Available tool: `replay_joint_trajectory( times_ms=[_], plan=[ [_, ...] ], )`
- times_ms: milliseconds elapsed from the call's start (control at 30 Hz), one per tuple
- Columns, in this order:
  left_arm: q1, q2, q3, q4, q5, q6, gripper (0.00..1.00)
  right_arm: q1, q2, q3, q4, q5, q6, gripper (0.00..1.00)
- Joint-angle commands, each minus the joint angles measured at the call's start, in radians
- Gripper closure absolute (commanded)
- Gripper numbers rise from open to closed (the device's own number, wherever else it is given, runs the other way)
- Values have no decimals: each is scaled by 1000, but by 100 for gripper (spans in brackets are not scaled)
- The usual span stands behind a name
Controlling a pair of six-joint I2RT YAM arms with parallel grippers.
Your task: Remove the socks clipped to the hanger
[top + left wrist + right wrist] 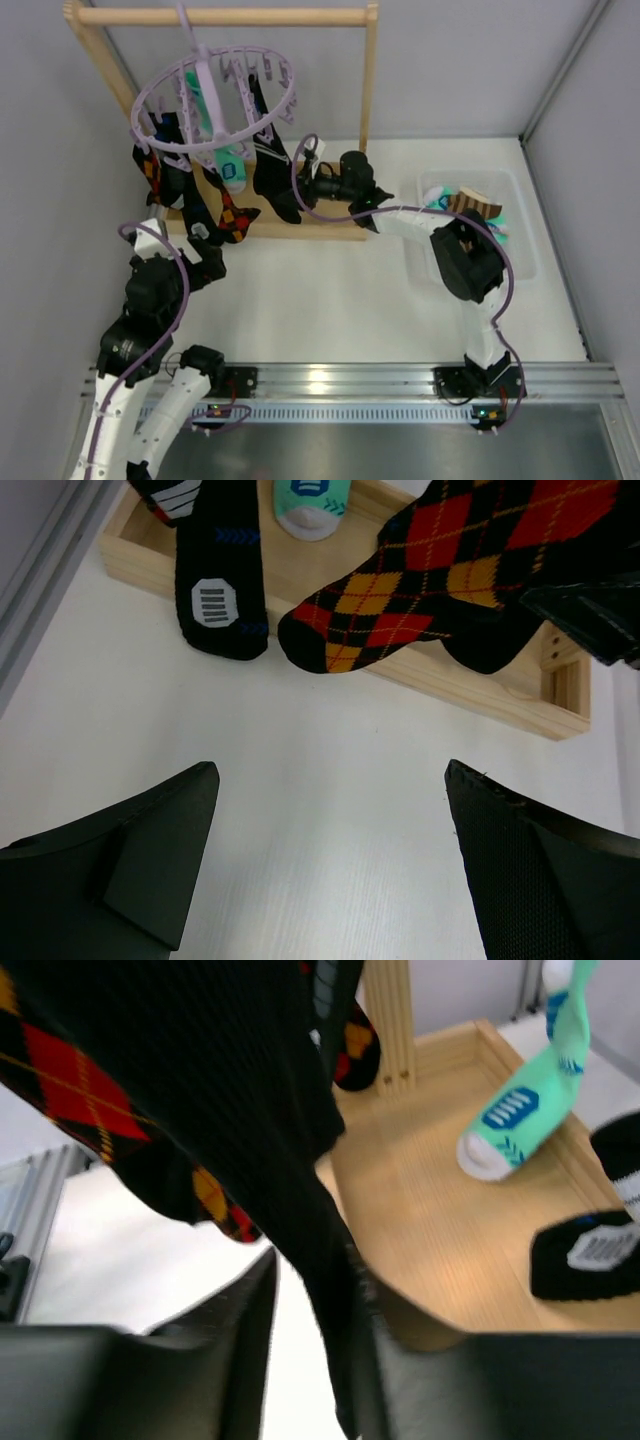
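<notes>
right wrist: jaws around black sock (325,1230)

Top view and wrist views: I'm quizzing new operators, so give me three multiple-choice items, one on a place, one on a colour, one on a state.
1. Where does the hanger hang?
A) on the wooden rail
B) on a wall hook
C) on a door handle

2. What colour is the sock that the right gripper grips?
A) teal
B) black
C) white

3. How is the left gripper?
A) shut on a sock
B) shut, empty
C) open, empty

Key:
1 A, its hook sits over the rail.
2 B, plain black fabric runs through the jaws.
3 C, its jaws stand wide apart with nothing between.
</notes>
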Motion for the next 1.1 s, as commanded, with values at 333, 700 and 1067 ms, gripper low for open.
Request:
replay_joint_trajectory(
  times_ms=[333,700,1067],
  plan=[
    [4,212,453,81,562,-87,1,74,-218,-227,236,197,36,100],
    [7,519,734,135,694,-115,2,225,-452,-434,159,550,10,100],
    [-283,705,859,126,174,-52,5,340,-512,-517,110,727,-22,100]
  ],
)
